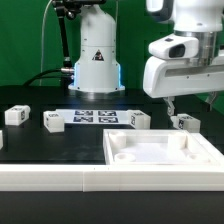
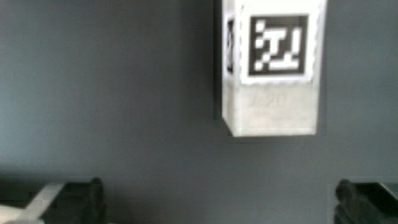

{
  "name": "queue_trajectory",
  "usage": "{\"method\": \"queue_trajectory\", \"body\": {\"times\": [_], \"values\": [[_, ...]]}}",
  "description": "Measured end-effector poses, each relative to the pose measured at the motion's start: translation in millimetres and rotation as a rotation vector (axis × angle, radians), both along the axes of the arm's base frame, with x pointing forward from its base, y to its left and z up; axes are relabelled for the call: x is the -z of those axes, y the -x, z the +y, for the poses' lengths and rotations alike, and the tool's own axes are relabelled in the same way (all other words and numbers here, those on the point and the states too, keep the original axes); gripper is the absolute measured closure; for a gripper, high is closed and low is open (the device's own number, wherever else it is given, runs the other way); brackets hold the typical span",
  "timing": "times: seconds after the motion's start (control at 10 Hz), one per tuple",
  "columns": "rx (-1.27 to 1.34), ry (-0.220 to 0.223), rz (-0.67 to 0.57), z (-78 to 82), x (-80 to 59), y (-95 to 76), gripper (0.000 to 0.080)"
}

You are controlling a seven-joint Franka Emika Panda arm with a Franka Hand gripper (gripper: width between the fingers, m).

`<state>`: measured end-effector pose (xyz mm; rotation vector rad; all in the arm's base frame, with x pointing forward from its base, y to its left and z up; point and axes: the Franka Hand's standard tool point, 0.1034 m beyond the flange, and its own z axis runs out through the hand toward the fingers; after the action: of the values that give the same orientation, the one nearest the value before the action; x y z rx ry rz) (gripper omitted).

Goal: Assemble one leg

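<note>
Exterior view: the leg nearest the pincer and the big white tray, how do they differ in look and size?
The leg is far smaller than the tray. The leg is a blocky oblong; the tray is wide and flat with a raised rim. The leg carries a black-and-white tag; the tray shows none. Both are white.

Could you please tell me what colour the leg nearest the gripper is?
White leg, with a black-and-white tag; best seen in the wrist view.

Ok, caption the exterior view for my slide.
Open gripper just above one leg by the tray; four other legs and the marker board lie on the black table.
</note>
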<state>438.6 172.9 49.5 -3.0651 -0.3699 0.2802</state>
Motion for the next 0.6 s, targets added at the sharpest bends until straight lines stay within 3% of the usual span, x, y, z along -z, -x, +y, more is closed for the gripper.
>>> {"method": "queue_trajectory", "body": {"times": [0.4, 0.6], "values": [[-0.016, 0.062, 0.246, -0.3, 2.0, 7.6, 0.0151], [-0.031, 0.083, 0.341, 6.7, 11.0, 13.9, 0.0151]]}}
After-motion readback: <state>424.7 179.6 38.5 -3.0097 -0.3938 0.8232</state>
